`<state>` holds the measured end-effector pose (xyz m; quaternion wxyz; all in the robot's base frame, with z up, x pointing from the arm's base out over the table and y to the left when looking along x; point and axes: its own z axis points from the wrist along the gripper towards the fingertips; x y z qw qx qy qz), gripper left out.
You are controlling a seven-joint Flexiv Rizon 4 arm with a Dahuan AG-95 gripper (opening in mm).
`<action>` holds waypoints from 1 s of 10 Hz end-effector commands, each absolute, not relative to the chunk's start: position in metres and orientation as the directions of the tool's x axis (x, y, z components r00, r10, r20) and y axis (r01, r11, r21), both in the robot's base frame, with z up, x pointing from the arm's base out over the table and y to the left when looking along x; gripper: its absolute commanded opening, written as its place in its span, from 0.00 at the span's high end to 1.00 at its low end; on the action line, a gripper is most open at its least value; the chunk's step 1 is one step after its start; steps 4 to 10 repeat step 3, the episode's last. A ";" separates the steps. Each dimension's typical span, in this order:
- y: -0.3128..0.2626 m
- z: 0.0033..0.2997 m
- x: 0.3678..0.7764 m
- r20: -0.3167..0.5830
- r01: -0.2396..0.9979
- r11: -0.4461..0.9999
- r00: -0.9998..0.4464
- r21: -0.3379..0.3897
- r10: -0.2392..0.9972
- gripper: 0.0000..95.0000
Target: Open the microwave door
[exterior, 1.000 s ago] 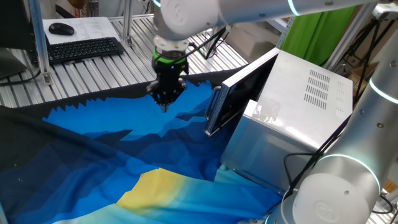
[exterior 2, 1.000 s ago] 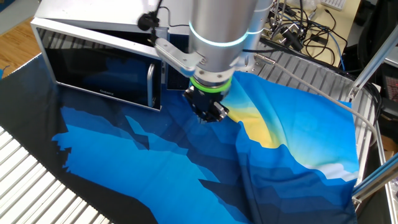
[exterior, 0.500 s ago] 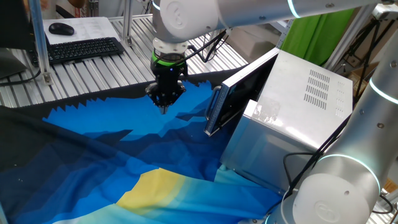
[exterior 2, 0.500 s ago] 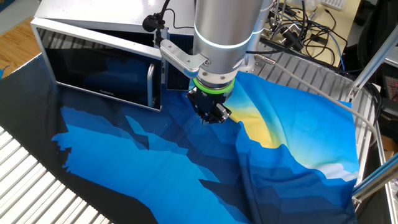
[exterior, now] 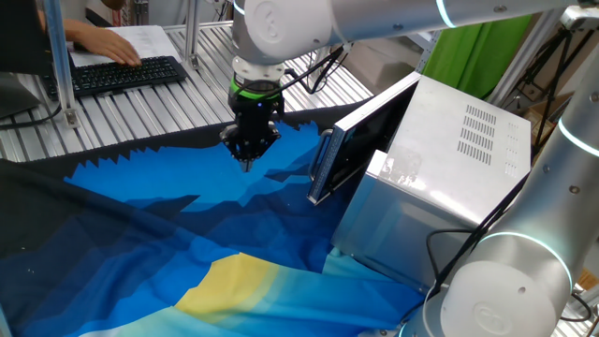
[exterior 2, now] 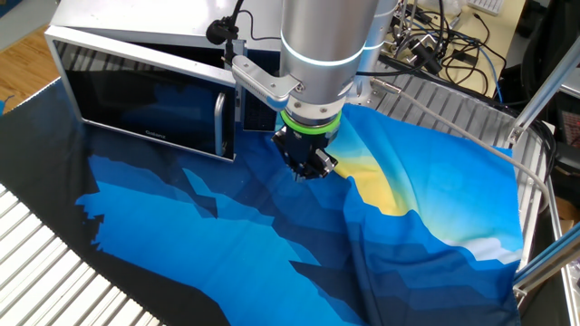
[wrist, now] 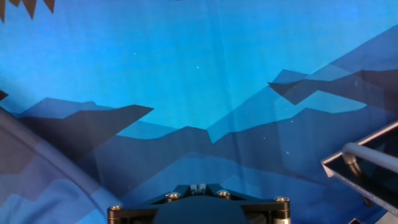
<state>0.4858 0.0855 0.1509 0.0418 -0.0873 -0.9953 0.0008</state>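
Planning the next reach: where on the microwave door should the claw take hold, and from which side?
Probably the vertical bar handle on the microwave door: it stands off the panel at the free edge, nearest the shut claw. Approach from the front, opened.

hand view: door [wrist: 373, 171] cut by right edge, only a corner and handle end show | fixed view: person's hand [exterior: 110, 44] whole at the keyboard
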 end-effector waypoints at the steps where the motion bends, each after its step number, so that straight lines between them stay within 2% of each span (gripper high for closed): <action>1: 0.086 0.150 0.486 0.086 0.171 0.985 -0.981 -0.011 0.172 1.00; 10: 0.086 0.149 0.485 0.088 0.173 0.985 -0.981 -0.010 0.174 1.00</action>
